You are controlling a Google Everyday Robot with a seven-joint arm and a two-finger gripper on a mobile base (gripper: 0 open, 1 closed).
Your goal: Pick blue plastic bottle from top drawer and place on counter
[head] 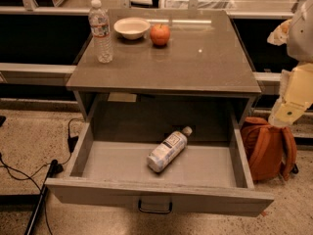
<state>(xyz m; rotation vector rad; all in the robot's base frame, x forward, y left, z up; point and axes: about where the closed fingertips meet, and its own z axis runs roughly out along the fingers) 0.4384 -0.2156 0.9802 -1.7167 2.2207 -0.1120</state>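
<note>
On the floor at the far left, black cables [14,173] trail across the speckled ground. Moving right, up on the surface [195,67]: a clear water bottle [100,31] stands upright near the left edge. Next comes a white bowl [132,28], and an orange-red apple [160,34] just beside it. Below, the top drawer [98,194] is pulled wide open toward the near side, with its dark handle [155,207] on the front panel. And there's the blue plastic bottle [167,150], lying on its side mid-drawer, white cap pointing far-right, clear of every wall. Right of the drawer, an orange backpack [269,146] sits on the floor. At the right edge the arm [303,28] hangs down beside the surface. Its cream gripper [287,112] angles down and leftward above the backpack, touching nothing. Open or closed, I cannot tell.
</note>
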